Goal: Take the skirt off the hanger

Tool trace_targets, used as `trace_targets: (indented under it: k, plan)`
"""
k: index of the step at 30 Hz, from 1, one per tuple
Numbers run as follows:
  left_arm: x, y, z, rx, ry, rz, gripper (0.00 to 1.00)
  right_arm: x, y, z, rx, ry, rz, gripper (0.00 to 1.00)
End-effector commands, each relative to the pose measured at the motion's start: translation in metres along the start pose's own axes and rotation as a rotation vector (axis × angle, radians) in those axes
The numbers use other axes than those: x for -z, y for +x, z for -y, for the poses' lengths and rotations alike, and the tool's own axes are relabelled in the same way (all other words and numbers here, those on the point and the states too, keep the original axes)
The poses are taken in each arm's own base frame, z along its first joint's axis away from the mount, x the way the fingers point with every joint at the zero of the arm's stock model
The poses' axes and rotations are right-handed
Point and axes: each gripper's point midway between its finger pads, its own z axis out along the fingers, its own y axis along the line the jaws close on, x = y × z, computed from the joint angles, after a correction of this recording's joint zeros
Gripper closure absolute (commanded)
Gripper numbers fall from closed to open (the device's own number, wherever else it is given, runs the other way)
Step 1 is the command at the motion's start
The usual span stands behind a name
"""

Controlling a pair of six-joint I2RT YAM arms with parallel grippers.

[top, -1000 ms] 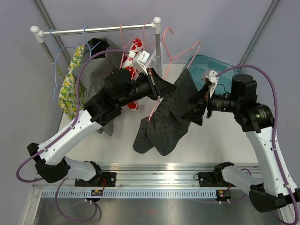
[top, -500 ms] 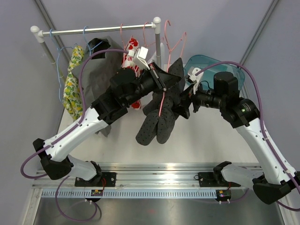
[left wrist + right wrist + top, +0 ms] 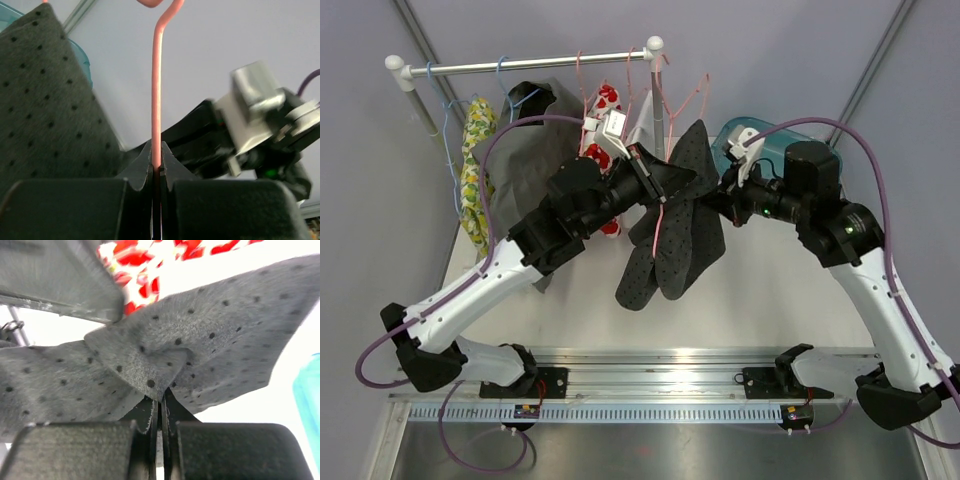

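Left gripper (image 3: 156, 164) clamps the hanger (image 3: 156, 90); right gripper (image 3: 161, 401), just beside the hanger, pinches the skirt (image 3: 210, 340) — next I'd pull it free.

The right pincer (image 3: 161, 399), gaping a second ago, is now clamping a fold of the skirt (image 3: 675, 245), having moved slightly toward the far edge. The left pincer (image 3: 156, 162) is carrying the hanger (image 3: 157, 90) and skirt toward the far edge.
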Motion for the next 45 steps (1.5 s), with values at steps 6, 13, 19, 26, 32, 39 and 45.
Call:
trace_targets:
  k: [6, 13, 19, 26, 32, 39, 45]
  plan:
    - [0.041, -0.007, -0.001, -0.151, 0.0, 0.01, 1.0, 0.088, -0.078, 0.05, 0.09, 0.338, 0.184, 1.0]
    - [0.052, 0.009, -0.042, -0.28, -0.158, -0.076, 1.0, 0.13, -0.123, 0.046, 0.135, 0.395, 0.28, 1.0]
    - [0.048, 0.02, -0.064, -0.343, -0.231, -0.137, 1.0, 0.181, -0.176, 0.029, 0.187, 0.453, 0.413, 1.0]
    - [0.05, 0.017, -0.075, -0.401, -0.276, -0.137, 1.0, 0.206, -0.175, 0.047, 0.198, 0.617, 0.406, 1.0]
    - [0.054, 0.02, -0.073, -0.469, -0.247, -0.177, 1.0, 0.236, -0.167, 0.072, 0.211, 0.832, 0.368, 1.0]
    - [0.069, 0.016, -0.061, -0.546, -0.203, -0.216, 1.0, 0.204, -0.102, 0.105, 0.183, 0.886, 0.165, 1.0]
    - [0.099, 0.005, -0.062, -0.608, -0.246, -0.229, 1.0, 0.215, -0.076, 0.135, 0.183, 1.041, 0.073, 1.0]
